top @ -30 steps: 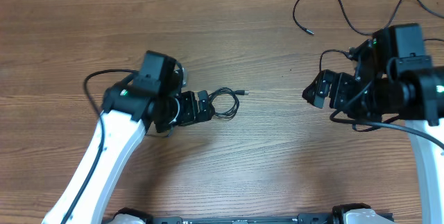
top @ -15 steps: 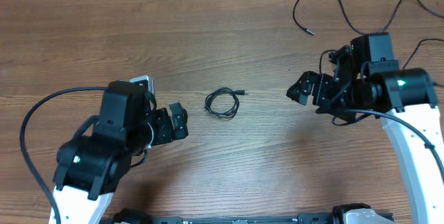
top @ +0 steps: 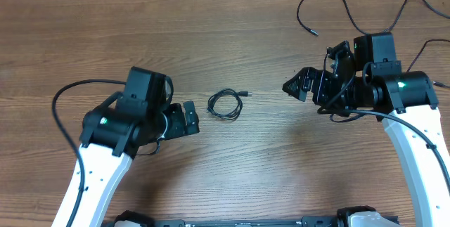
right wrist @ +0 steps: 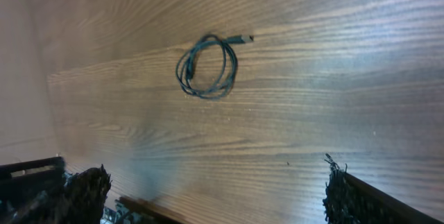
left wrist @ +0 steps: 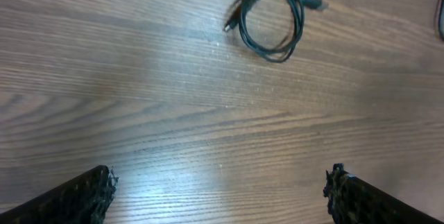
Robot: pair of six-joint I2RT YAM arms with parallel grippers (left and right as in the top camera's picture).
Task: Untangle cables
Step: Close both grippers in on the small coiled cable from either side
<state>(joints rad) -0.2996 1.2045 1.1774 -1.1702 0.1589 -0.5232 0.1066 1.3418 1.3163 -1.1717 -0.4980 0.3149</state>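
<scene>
Across the bench (top: pixel 232 37) the big shift is in the arms: a second ago the left arm was reaching right up to the small coil, and it has since pulled back and swung round, so the left claw (top: pixel 191 118) now sits just left of the coil with bare wood between them, its fingers spread wide and empty. Meanwhile the right arm has eased in from the far right, and the right claw (top: pixel 304 79), likewise splayed and holding nothing, now stands right of the coil and well apart from it, with the opening facing that way. The coiled cable (top: pixel 223 105) has not moved or loosened through any of this; it lies flat near the middle of the bench as a tidy little loop, between the two claws and nearer the left one. For the task, I judge this means the coil has been let go and not yet unwound, so the untangling of this piece is still to be done, perhaps with a hand-over to the right side. A second, loose cable (top: pixel 330 2) trails along the far right edge, behind the right arm. Smallest of all, the coil's plug end (top: pixel 246 93) pokes out on the side facing the right claw
</scene>
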